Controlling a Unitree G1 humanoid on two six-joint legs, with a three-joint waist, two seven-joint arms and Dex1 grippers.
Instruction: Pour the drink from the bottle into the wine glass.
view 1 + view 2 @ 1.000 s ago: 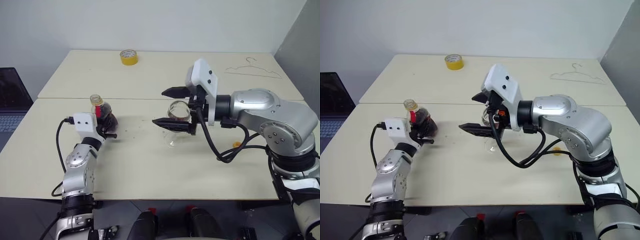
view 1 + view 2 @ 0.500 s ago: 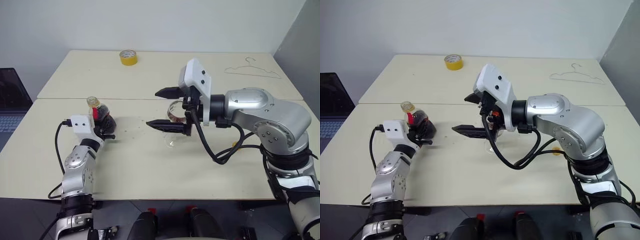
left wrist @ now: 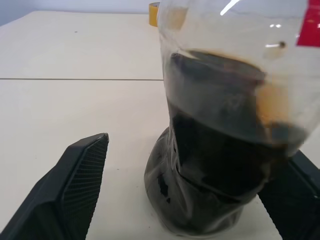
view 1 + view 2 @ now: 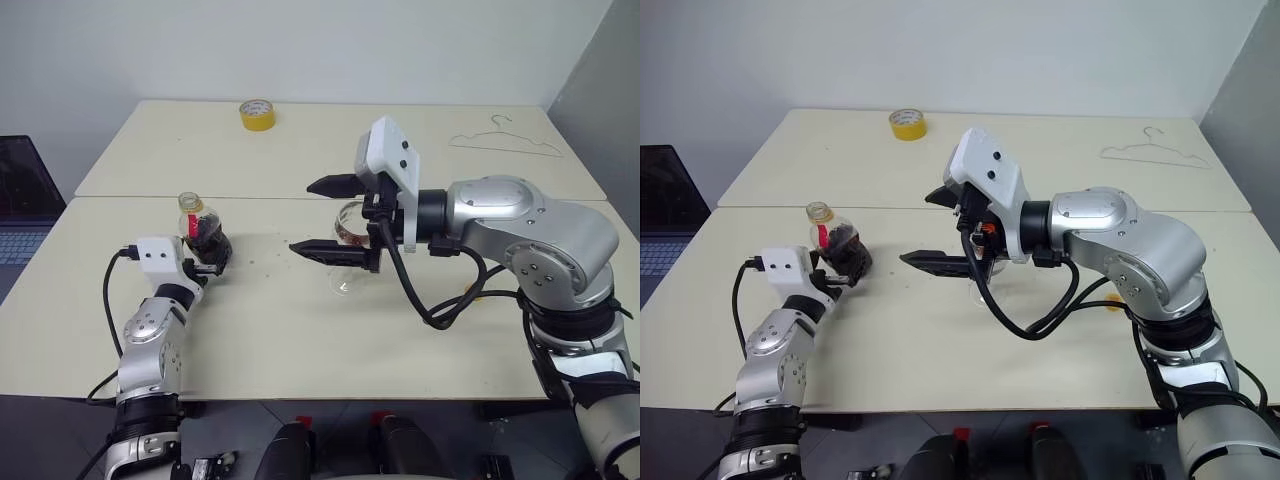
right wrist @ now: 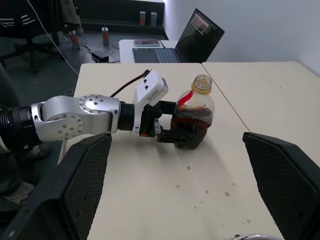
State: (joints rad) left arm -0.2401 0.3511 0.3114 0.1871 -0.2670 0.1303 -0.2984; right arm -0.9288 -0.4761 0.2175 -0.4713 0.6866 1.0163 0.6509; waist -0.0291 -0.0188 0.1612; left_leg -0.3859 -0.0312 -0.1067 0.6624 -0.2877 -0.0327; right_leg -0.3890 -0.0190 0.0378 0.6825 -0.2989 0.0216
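The bottle point(image 4: 204, 234) stands upright on the table, uncapped and about half full of the dark drink point(image 3: 220, 150). My left gripper point(image 4: 210, 260) is open around its lower body, and one finger point(image 3: 75, 190) stands clear of it. The wine glass point(image 4: 345, 285) stands near the table's middle, its bowl partly hidden behind my right gripper point(image 4: 300, 216). That gripper is open wide, level and pointing at the bottle point(image 5: 192, 120), with nothing in it. The glass rim point(image 5: 250, 237) shows just under it.
A yellow tape roll point(image 4: 257, 113) and a wire hanger point(image 4: 505, 140) lie on the far table. A laptop point(image 4: 20, 200) sits off the left edge. A small yellow-orange thing point(image 4: 473, 289) lies under my right arm. Dark drops point(image 5: 207, 190) spot the table between bottle and glass.
My left gripper has opened and let go of the bottle, which went from tilted to upright on the table. The right gripper has hardly shifted.
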